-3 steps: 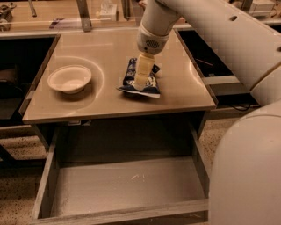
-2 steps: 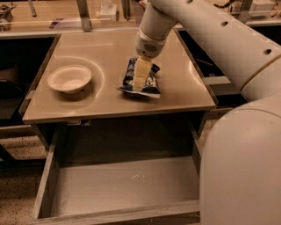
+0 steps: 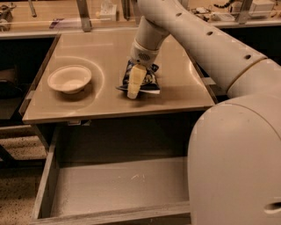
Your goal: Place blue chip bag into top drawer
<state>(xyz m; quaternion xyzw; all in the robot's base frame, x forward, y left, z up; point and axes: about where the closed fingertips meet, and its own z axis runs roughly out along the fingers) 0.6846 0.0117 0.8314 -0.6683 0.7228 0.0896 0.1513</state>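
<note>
The blue chip bag (image 3: 148, 79), dark navy with white lettering, lies on the tan tabletop (image 3: 105, 52) right of centre, near the front edge. My gripper (image 3: 134, 85) comes down from above onto the bag's left part, its cream tip reaching the tabletop at the bag's front edge. The bag still rests on the table. The top drawer (image 3: 109, 184) stands pulled open below the table's front edge, with a flat grey bottom and nothing in it; its right part is hidden behind my arm.
A shallow white bowl (image 3: 70, 79) sits on the left of the tabletop. My arm's large white body (image 3: 237, 158) fills the right foreground. A counter with small items (image 3: 105, 11) runs along the back. Speckled floor (image 3: 17, 176) shows at the left.
The gripper has come down a little further onto the bag. My arm's white body has swung in and covers more of the right side and the drawer. The bag has hardly moved.
</note>
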